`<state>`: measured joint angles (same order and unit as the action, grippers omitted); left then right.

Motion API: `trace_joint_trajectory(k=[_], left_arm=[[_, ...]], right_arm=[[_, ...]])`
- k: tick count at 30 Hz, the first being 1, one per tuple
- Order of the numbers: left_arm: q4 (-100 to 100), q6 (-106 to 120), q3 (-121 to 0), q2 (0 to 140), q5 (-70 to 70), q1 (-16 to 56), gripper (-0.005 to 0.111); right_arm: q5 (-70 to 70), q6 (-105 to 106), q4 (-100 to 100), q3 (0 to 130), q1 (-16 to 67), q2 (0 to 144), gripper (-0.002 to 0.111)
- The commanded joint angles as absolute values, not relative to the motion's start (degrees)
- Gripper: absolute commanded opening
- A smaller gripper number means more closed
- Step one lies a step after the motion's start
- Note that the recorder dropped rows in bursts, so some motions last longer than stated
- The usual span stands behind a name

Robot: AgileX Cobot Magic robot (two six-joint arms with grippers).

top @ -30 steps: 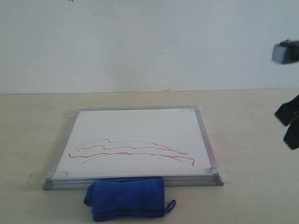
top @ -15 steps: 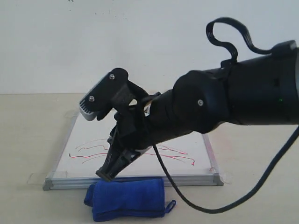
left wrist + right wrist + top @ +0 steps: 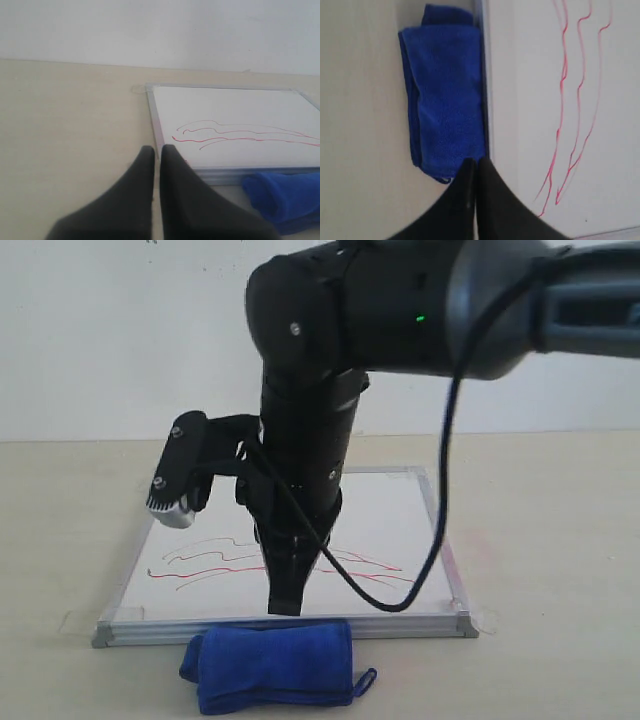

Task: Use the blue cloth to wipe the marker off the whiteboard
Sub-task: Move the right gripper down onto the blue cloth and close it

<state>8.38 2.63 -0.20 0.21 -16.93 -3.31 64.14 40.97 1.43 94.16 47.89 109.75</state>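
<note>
Beige table (image 3: 540,540), white wall (image 3: 100,340) behind. Whiteboard (image 3: 380,510) lies centre frame, marker lines (image 3: 210,562) across it; blue cloth (image 3: 270,665) touches its lower edge. Right gripper (image 3: 287,608) hangs above that edge; it and left gripper (image 3: 159,150) are closed, empty.

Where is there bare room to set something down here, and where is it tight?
Bare table lies left of the whiteboard and right of it. The board beyond the marker lines is unmarked, but the right arm hangs over it. Crowded: the near frame, with the blue cloth against it and the right tool pointing down above.
</note>
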Motion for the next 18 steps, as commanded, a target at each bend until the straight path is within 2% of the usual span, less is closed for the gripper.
trace_joint_trajectory(k=[1, 8, 15, 18], left_arm=[[8.06, 2.58, 0.0, 0.0, -16.89, -3.45, 0.004], [8.06, 2.58, 0.0, 0.0, -16.89, -3.45, 0.004], [8.06, 2.58, 0.0, 0.0, -16.89, -3.45, 0.004], [8.06, 2.58, 0.0, 0.0, -16.89, -3.45, 0.004]], right_arm=[[69.23, 41.58, 3.64, 99.32, 47.91, 117.25, 0.0], [66.69, 37.4, 1.75, 99.44, 47.99, 123.37, 0.0], [68.46, 42.78, -5.28, 99.44, 47.99, 123.33, 0.0], [69.87, 46.42, -12.26, 99.44, 47.99, 123.33, 0.01]])
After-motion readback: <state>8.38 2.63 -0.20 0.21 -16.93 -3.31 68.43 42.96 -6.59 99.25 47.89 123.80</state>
